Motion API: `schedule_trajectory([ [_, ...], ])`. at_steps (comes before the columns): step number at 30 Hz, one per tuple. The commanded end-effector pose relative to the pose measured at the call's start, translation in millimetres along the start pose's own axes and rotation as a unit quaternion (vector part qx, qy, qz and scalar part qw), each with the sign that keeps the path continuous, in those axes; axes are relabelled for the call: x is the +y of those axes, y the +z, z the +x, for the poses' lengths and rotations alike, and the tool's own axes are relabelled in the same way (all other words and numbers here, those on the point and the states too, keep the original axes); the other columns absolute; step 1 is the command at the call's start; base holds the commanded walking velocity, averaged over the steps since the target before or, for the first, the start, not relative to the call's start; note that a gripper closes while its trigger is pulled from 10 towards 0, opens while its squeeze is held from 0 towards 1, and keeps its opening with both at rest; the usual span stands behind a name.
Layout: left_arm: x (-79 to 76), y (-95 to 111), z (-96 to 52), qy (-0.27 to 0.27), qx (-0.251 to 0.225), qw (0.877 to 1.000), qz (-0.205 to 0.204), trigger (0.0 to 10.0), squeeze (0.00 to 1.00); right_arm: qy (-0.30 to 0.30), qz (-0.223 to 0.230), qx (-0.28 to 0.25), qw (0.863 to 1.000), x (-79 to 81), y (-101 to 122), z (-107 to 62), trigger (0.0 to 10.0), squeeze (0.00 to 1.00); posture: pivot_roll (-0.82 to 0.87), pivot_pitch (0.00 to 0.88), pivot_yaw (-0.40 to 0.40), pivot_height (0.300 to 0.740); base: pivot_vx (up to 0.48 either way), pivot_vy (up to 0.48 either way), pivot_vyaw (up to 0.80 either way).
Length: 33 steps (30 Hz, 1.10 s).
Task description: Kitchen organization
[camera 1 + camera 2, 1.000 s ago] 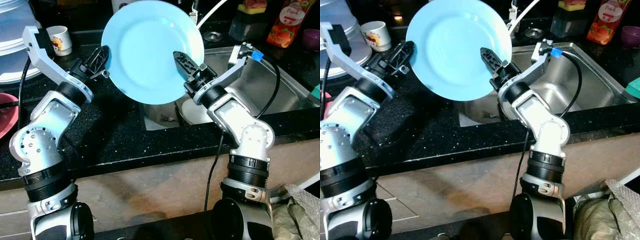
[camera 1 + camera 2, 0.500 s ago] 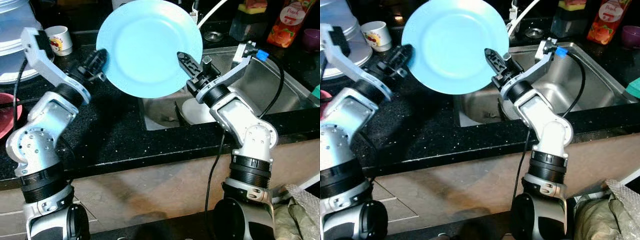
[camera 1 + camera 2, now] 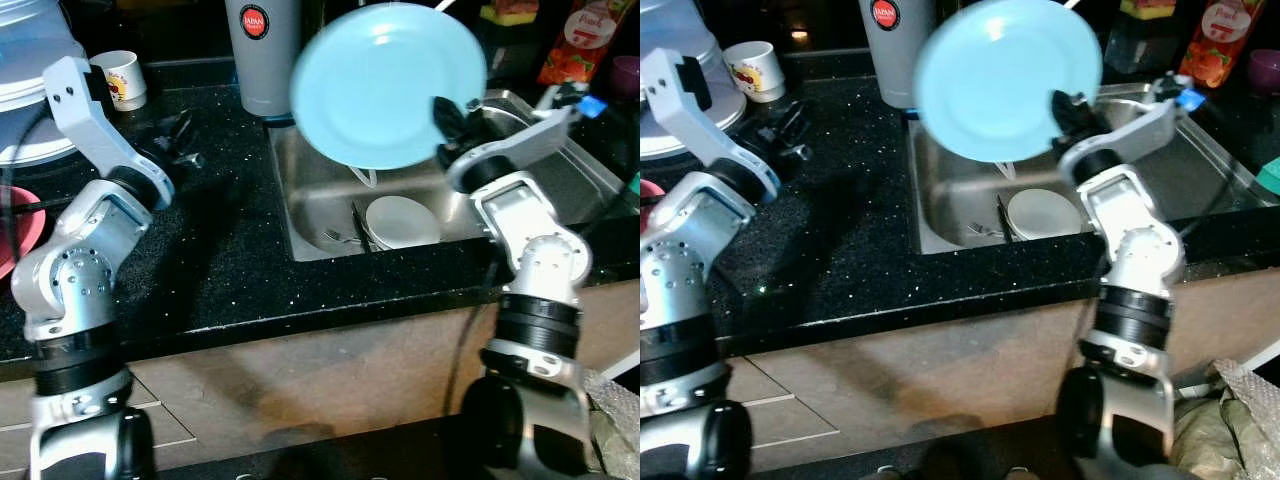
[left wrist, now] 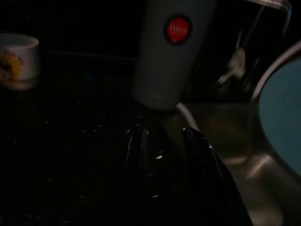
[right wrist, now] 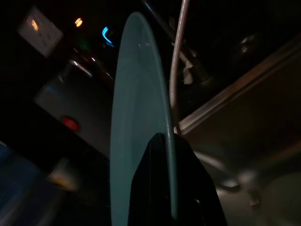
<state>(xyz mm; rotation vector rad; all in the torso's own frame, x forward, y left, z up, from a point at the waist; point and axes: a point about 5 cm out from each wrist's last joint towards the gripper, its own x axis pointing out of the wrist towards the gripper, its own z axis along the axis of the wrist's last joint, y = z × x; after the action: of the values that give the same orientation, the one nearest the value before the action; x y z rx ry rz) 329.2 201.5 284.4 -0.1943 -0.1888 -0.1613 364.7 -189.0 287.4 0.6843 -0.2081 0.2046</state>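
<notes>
Above sink (image 3: 320, 195), one blue plate (image 3: 385, 85) in right pincer (image 3: 447, 112); one white plate (image 3: 402, 220) below.

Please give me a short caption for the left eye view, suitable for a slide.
Right gripper holds a light blue plate on edge above the sink; left gripper rests over the black counter.

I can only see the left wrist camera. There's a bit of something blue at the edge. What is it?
Observer: A round light-blue plate, held up on edge above the steel sink.
Operator: Who's holding it?
Observer: The right gripper, pinching the plate's rim between its black fingers.
Operator: Is anything inside the sink?
Observer: A small white plate lies flat on the bottom, with some cutlery just beside it.
</notes>
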Motion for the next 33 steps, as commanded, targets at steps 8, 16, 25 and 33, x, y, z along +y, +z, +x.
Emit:
schedule_trajectory([
  [8,-63.1,-44.2,-1.2,-0.206,0.082,0.961,0.167,10.0,0.00,0.101,-0.361,0.094,0.922,23.1,-50.2,15.8,10.0,0.00,0.02,0.124,0.042,0.740,0.000,0.000,0.00],
  [16,-73.6,-64.5,-8.1,-0.276,0.130,0.932,0.194,10.0,0.00,0.160,-0.536,0.169,0.812,14.6,-83.6,18.3,10.0,0.00,0.03,0.123,0.037,0.740,0.000,0.000,0.00],
  [25,-82.5,-70.6,-11.8,-0.310,0.129,0.931,0.142,10.0,0.00,0.166,-0.588,0.212,0.762,-1.3,-91.5,21.6,10.0,0.00,0.03,0.125,0.036,0.740,0.000,0.000,0.00],
  [33,-86.2,-74.3,-14.4,-0.339,0.145,0.919,0.138,10.0,0.00,0.146,-0.592,0.234,0.757,-12.8,-89.2,23.8,10.0,0.00,0.03,0.113,0.045,0.740,0.000,0.000,0.00],
])
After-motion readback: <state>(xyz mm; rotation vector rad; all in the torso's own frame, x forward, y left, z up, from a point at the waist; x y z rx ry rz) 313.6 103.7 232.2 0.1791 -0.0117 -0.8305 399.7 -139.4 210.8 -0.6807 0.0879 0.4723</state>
